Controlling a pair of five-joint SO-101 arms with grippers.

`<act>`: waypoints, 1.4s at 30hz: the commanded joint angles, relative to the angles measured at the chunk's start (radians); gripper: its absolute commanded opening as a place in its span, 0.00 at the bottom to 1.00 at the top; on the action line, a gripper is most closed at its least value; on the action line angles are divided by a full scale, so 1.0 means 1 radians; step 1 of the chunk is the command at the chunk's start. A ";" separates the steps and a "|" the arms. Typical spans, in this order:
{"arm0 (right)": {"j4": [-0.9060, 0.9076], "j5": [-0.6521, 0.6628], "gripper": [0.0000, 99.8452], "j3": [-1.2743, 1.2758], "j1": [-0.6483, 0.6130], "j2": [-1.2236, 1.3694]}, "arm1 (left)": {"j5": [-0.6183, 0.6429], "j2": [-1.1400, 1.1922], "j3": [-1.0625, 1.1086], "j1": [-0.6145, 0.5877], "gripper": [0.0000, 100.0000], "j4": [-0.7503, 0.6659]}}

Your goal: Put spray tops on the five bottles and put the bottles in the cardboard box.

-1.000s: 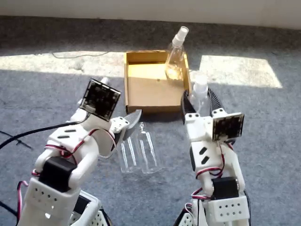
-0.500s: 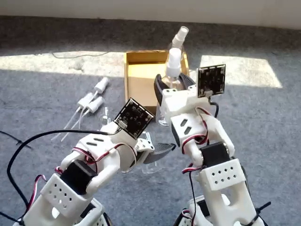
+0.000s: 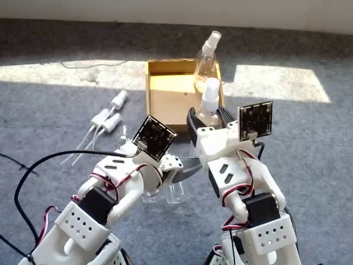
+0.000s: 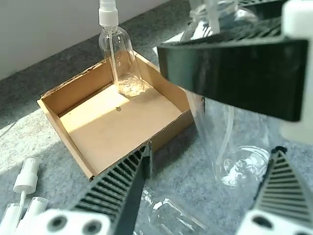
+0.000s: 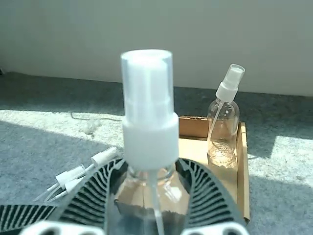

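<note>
trouble is most likely at the near wall of the cardboard box (image 3: 148, 94). the right pincer (image 3: 209, 117) is clenched round a capped spray bottle (image 4: 230, 137), upright, just on the near side of the box by its right corner. i cannot tell whether the bottle's base touches the carpeted desk (image 3: 309, 143). carried far without enough lift, the base could catch that wall and tip, or twist in the grip, since smooth clear plastic held near the shoulder looks slippery. a second capped bottle (image 3: 205, 66) stands in the far right corner of the box, so a straight push in could knock it over. the left pincer (image 4: 212, 152) is released, its jaws wide beside the held bottle, and a stray swing could bump it. uncapped bottles (image 3: 175, 193) lie under the left arm and could roll if nudged. loose spray tops (image 3: 107, 118) wait to the left.
</note>
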 commanded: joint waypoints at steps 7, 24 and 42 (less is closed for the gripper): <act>0.012 0.009 0.00 -0.004 -0.010 -0.030 | -0.040 -0.005 -0.001 -0.031 0.30 -0.025; -0.214 0.153 0.00 0.018 0.033 0.005 | -0.035 -0.025 0.054 0.008 0.30 -0.020; -0.981 0.288 0.00 -0.237 0.127 1.007 | -0.040 -0.300 0.289 0.065 0.30 -0.021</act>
